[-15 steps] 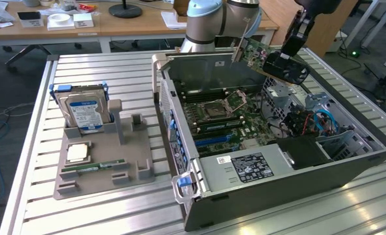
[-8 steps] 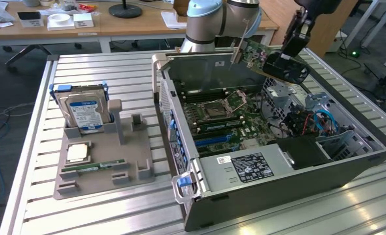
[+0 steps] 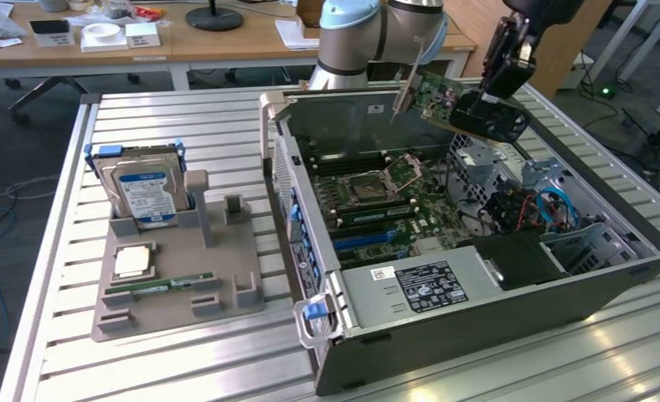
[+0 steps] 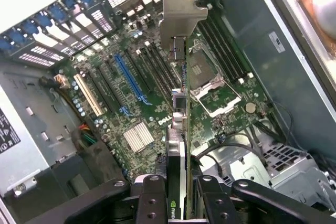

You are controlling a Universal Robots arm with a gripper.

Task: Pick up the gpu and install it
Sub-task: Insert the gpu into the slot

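The gpu point(image 3: 440, 94) hangs in the air over the back of the open computer case point(image 3: 476, 293), its metal bracket point(image 3: 404, 84) toward the exterior view's left. My gripper point(image 3: 472, 110) is shut on the card's edge. In the wrist view the gpu point(image 4: 180, 129) runs edge-on away from the gripper point(image 4: 179, 205), ending in the silver bracket point(image 4: 182, 4). Both black fingers point(image 4: 152, 200) press against its sides. Below it lies the green motherboard point(image 4: 157, 103) with a long blue slot point(image 4: 131, 80), well apart from the card.
A grey fixture tray point(image 3: 173, 293) on the exterior view's left holds a blue-labelled hard drive point(image 3: 142, 191), a silver chip point(image 3: 132, 261) and a green memory stick point(image 3: 157, 286). The case's power supply point(image 3: 420, 286), bundled cables point(image 3: 531, 209) and raised side walls surround the motherboard. Desks stand behind.
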